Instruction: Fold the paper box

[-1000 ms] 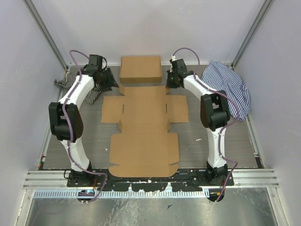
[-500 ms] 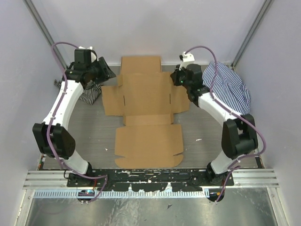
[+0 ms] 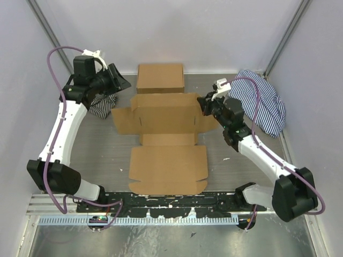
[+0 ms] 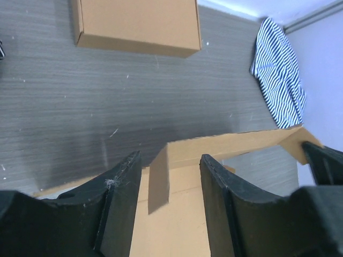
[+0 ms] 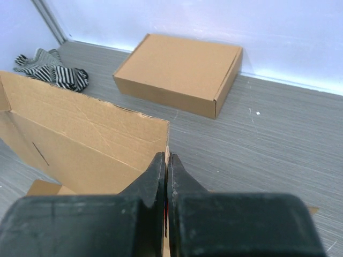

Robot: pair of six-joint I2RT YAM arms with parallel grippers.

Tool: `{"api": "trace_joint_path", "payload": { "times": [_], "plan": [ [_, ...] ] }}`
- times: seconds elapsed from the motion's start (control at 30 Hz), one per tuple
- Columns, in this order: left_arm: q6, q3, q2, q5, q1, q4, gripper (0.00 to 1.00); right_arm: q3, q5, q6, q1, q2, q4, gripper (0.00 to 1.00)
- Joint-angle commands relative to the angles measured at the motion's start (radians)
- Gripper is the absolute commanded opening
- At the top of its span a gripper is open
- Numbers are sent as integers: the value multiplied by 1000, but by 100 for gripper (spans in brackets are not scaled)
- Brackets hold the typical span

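The paper box (image 3: 169,168) lies as a brown die-cut sheet in the middle of the table, its rear panel (image 5: 80,134) tilted up off the surface. My right gripper (image 5: 167,159) is shut on that panel's right-hand edge, and in the top view the right gripper (image 3: 204,104) sits at the sheet's right flap. Over the sheet's left end my left gripper (image 3: 122,84) stands open. In the left wrist view a small upright tab (image 4: 159,179) shows between the left gripper (image 4: 170,160) fingers, touching neither.
A closed low cardboard box (image 3: 159,78) stands at the back, just behind the sheet. One striped cloth (image 3: 262,101) lies at the back right, another striped cloth (image 3: 100,105) at the back left under my left arm. Walls close in on three sides.
Both arms have swung outward. The right gripper has drawn the sheet's right edge up, raising the rear panel. The sheet has slid back a little toward the closed box.
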Motion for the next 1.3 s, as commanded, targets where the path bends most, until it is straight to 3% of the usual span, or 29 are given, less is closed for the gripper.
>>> {"api": "trace_joint_path", "payload": {
  "times": [0.0, 0.53, 0.6, 0.77, 0.87, 1.07, 1.27],
  "plan": [
    [60, -42, -4, 36, -11, -74, 54, 2, 3, -19, 25, -89, 21, 3],
    [142, -72, -12, -15, -85, -204, 48, 77, 21, -35, 68, -124, -173, 5],
    [145, -77, -11, -36, -84, -224, 43, 85, 25, -34, 70, -125, -195, 6],
    [138, -98, -35, -44, -87, -206, 13, 159, 28, -27, 71, -106, -310, 12],
    [144, -100, -36, -35, -91, -207, 0, 210, 24, -25, 71, -82, -389, 15],
    [152, -129, -60, -39, -112, -198, 0, 368, 98, 36, 71, -11, -619, 35],
    [177, -230, -163, -63, -144, -77, 0, 504, 144, 70, 71, 33, -829, 41]
  ]
}}
